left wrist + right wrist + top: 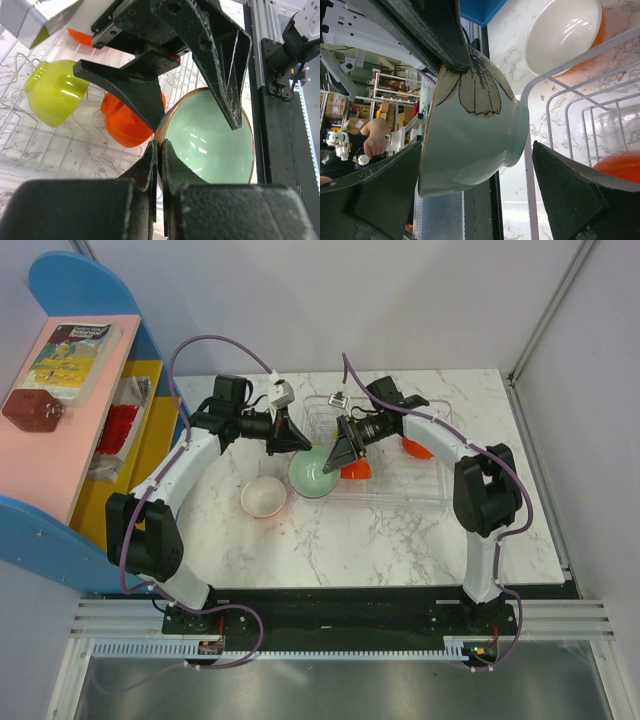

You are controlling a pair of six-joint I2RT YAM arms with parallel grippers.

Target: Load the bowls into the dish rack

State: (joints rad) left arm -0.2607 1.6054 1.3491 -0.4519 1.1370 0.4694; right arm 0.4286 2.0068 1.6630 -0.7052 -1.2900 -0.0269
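My left gripper is shut on the rim of the pale mint green bowl, holding it tilted on edge at the dish rack's left end. The right gripper stands open around that bowl, its fingers on both sides and not touching it. In the rack lie a lime green bowl and two orange bowls. Another bowl, orange outside and white inside, sits on the table left of the rack.
A blue and pink shelf unit with a book and small items stands off the table's left edge. The rack's white wire inserts rise just beside the held bowl. Grey walls close the back and right.
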